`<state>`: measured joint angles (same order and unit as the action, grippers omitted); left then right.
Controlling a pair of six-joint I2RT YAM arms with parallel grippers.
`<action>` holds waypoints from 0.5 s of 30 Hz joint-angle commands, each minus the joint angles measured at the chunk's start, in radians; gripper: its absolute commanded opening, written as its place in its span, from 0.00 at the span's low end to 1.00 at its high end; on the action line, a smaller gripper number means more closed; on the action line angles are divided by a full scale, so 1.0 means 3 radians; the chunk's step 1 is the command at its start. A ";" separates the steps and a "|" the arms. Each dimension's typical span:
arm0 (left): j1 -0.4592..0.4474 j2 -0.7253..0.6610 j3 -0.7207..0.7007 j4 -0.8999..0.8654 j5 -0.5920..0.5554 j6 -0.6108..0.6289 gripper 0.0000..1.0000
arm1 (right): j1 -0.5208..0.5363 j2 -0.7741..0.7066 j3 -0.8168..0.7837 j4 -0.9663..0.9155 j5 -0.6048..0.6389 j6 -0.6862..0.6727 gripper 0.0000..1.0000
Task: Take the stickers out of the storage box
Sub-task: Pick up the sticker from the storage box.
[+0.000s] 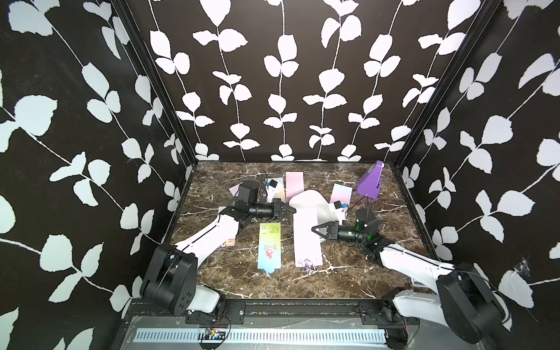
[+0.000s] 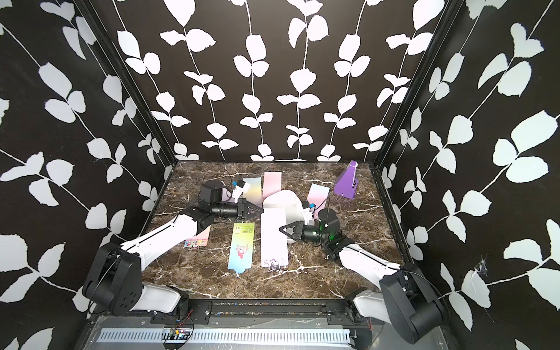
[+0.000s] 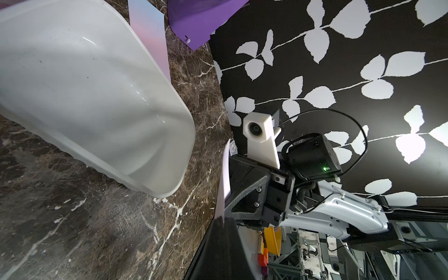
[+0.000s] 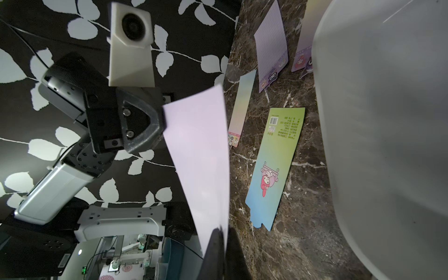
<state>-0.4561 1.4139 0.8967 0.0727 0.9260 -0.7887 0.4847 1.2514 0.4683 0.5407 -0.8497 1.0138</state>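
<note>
Green-to-blue, the long cartoon sticker sheet (image 1: 269, 246) lies flat on the marble table (image 1: 348, 281), nearest the arms. Just beyond, a pale lilac paper sticker sheet (image 1: 306, 242) hangs lifted, both the left gripper (image 1: 293, 210) and right gripper (image 1: 314, 229) clamped on opposite edges. One jaw pair should let go before the other draws away, or the sheet creases. Behind, the shallow white plastic storage box (image 1: 306, 199) looks empty.

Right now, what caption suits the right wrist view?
Left claw and right claw both pinch one lilac sticker.
</note>
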 commanded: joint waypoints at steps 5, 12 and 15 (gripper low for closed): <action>0.0075 0.0021 0.0110 -0.0074 0.0026 0.0154 0.00 | 0.0018 0.0097 0.0099 0.0139 -0.0058 -0.0074 0.00; 0.0109 0.0090 0.0161 -0.0262 -0.0029 0.0240 0.00 | 0.0016 0.0125 0.0159 -0.0012 -0.0078 -0.0153 0.00; 0.0131 0.0166 0.0315 -0.0665 -0.0088 0.0450 0.00 | 0.0016 0.0121 0.0187 -0.0132 0.0003 -0.0193 0.00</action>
<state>-0.4294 1.4555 0.9367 -0.0273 0.9165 -0.7254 0.4847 1.2846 0.4881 0.5320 -0.8547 0.9836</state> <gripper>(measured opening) 0.042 0.043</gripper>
